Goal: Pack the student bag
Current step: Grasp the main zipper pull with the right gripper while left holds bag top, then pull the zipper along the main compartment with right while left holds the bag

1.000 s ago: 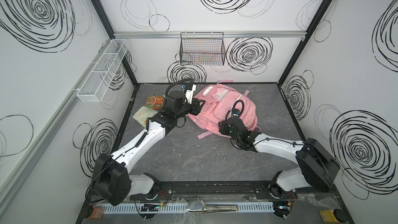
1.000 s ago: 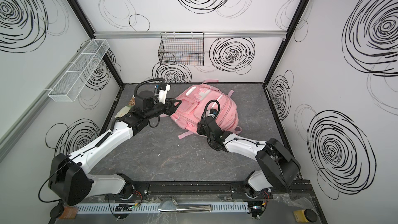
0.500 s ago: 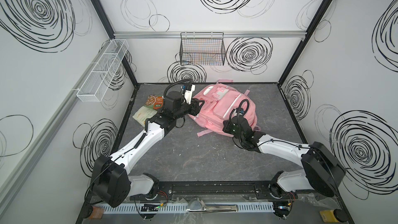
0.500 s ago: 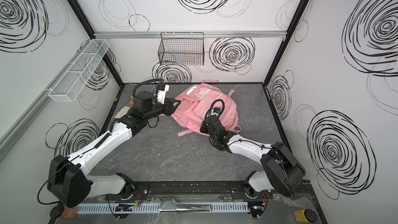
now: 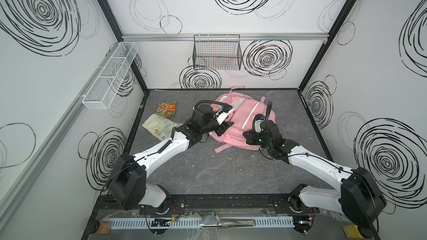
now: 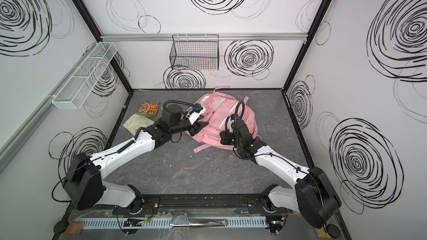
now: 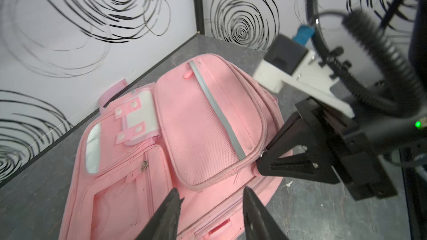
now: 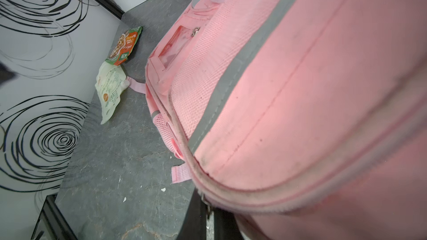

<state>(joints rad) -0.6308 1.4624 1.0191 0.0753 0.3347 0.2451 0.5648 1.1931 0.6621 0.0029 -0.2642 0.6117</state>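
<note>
1 student bag (image 5: 251, 121) | 2 pouches (image 5: 166, 109) (image 5: 159, 128) | left fingers (image 7: 168, 215) apart | right fingers (image 7: 284, 139) clamped on zipper pull (image 8: 208, 206)

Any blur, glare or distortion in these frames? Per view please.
Both top views: wide-angle stretch toward the corners, even light, no glare. Left wrist view: large pink fabric backpack fairly sharp; black corrugated cable blurred. Right wrist view: backpack fills the right part of the frame, soft near the lens; small metal zipper pull between the right fingers soft.

Swirl-marked white walls (image 5: 208, 8), grey floor (image 5: 219, 169)
</note>
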